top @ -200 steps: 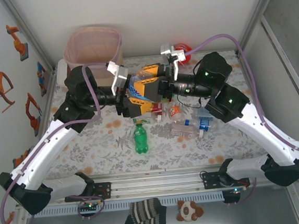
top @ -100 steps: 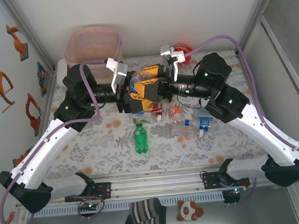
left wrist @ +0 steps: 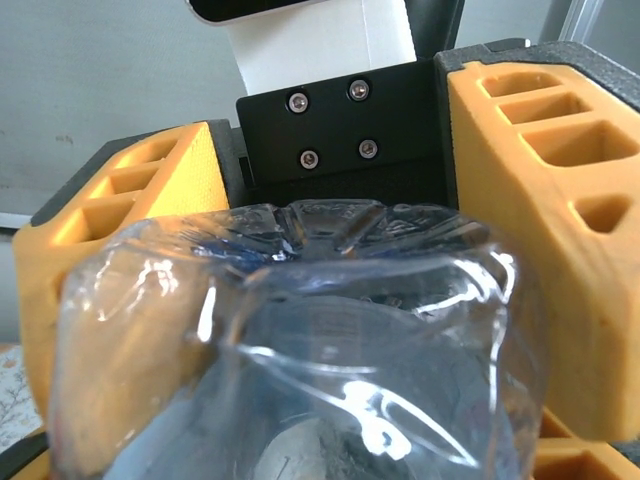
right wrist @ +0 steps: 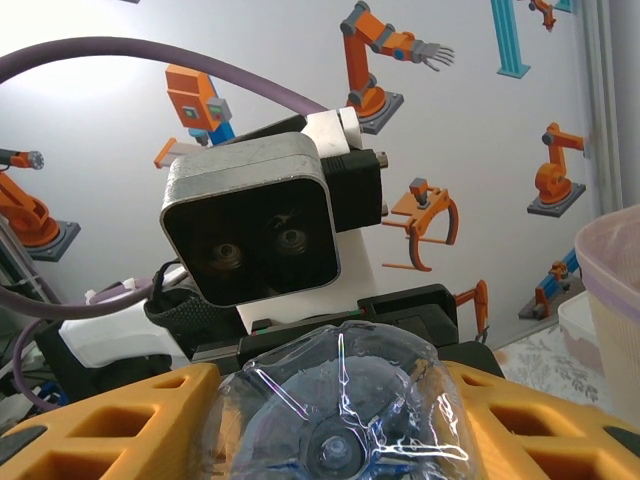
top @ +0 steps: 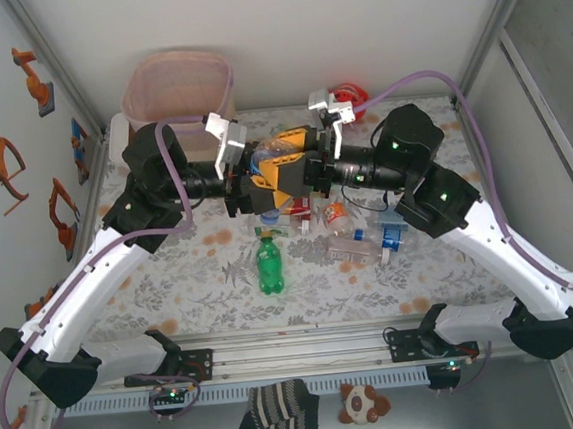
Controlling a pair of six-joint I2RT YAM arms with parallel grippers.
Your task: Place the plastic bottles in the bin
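Observation:
A clear plastic bottle point(top: 275, 151) hangs in mid-air over the table's middle, held between both grippers, which meet head-on. My right gripper point(top: 293, 170) is shut on it; in the right wrist view the bottle's base point(right wrist: 345, 420) sits between my orange fingers point(right wrist: 100, 420). My left gripper point(top: 263, 174) is closed round the other end, and the bottle point(left wrist: 300, 340) spans the gap between its jaws. The pale pink bin point(top: 175, 84) stands at the back left, with its rim point(right wrist: 612, 260) at the right edge of the right wrist view. A green bottle point(top: 269, 266) and several other bottles point(top: 348, 231) lie on the table.
A red round toy point(top: 350, 97) sits at the back behind the right arm. A small white box point(right wrist: 583, 320) stands beside the bin. A blue-and-white item point(top: 394, 235) lies right of the bottle pile. Walls close in the left, back and right.
The left gripper has stayed at the bottle held by the right gripper, and its jaws have narrowed round it. The right arm has barely moved.

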